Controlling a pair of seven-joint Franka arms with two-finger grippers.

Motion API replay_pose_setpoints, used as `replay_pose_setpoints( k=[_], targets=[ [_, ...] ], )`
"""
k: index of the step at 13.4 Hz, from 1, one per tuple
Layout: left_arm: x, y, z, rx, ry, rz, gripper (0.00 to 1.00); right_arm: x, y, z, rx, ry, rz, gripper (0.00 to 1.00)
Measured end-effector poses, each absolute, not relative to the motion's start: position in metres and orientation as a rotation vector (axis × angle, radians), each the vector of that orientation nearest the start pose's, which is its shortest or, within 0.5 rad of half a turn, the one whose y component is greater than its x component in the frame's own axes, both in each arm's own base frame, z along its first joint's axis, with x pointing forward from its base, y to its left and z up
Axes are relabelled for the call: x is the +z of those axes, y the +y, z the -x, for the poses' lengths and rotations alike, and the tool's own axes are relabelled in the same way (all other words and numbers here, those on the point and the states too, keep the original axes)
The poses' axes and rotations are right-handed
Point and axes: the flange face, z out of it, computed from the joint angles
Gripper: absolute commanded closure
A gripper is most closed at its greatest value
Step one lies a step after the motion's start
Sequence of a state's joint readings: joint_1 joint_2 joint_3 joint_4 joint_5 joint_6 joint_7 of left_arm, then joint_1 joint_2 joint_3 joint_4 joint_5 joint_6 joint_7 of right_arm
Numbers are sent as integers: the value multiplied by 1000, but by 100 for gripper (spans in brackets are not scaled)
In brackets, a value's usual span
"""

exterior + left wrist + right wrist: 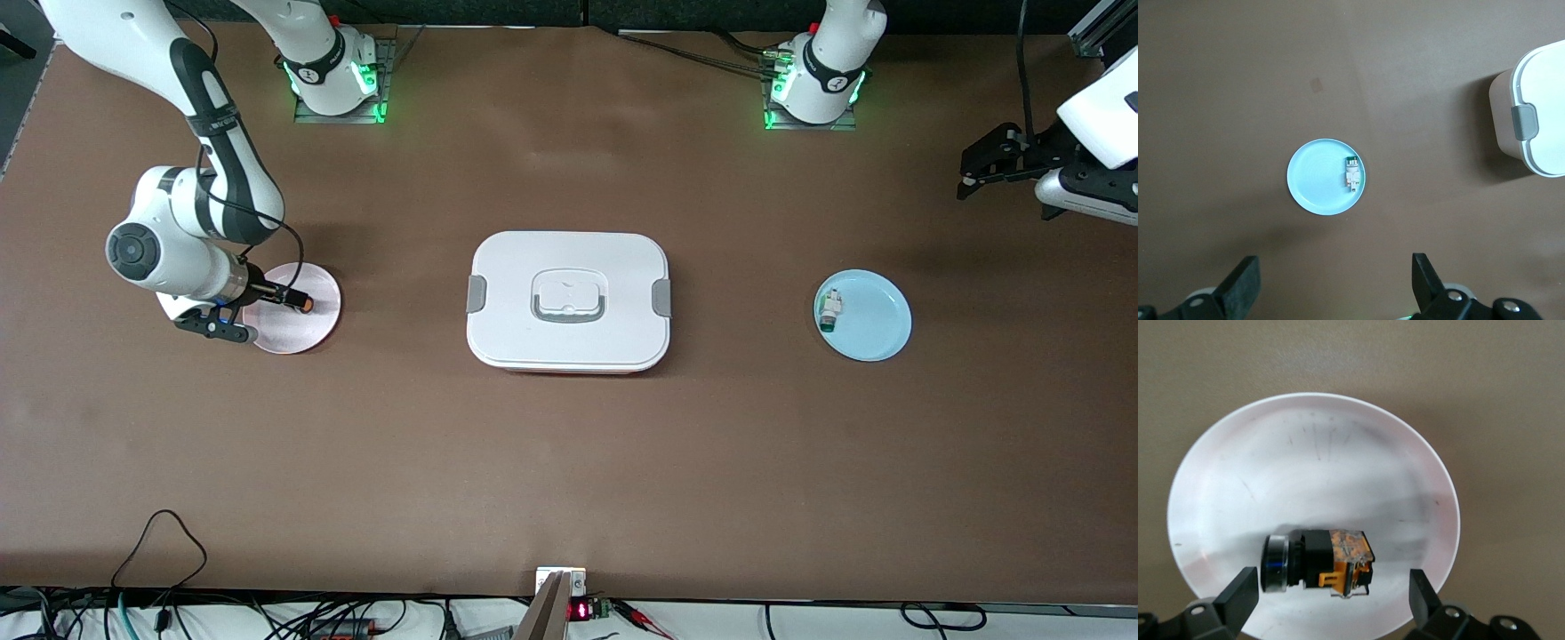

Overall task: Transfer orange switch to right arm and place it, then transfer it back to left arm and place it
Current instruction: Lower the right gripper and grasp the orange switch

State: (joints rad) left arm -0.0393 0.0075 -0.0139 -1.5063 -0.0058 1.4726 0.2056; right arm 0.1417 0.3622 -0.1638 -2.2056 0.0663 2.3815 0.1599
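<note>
**Hovering over the switch**

Your right gripper (1331, 597) hangs over the pink plate (307, 331), fingers apart around the orange switch (1318, 561) lying there. Your left gripper (1335, 287) waits spread over the table, near the blue plate (1315, 180). The box (569, 300) sits between the plates.

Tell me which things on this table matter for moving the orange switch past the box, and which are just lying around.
Part of the job:
- orange switch, lying on the pink plate
- right gripper, open, over the switch
- left gripper, open, waiting above the left arm's end of the table
- white box, mid-table, to be avoided

Just lying about:
- white-and-green part, on the blue plate
</note>
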Motion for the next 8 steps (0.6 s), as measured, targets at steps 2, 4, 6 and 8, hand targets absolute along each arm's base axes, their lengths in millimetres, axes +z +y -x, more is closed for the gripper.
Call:
replay_pose_setpoints(
  k=[2, 4, 6, 8],
  targets=[
    [642, -30, -546, 64, 407, 3124, 0, 194, -13, -530, 293, 392, 3121, 0],
    [642, -30, -546, 64, 407, 3124, 0, 193, -13, -529, 295, 407, 3112, 0],
    [642, -30, -546, 64, 407, 3124, 0, 193, -13, -529, 295, 411, 3109, 0],
    [642, -30, -546, 64, 407, 3124, 0, 193, -13, -529, 297, 414, 3107, 0]
  ],
)
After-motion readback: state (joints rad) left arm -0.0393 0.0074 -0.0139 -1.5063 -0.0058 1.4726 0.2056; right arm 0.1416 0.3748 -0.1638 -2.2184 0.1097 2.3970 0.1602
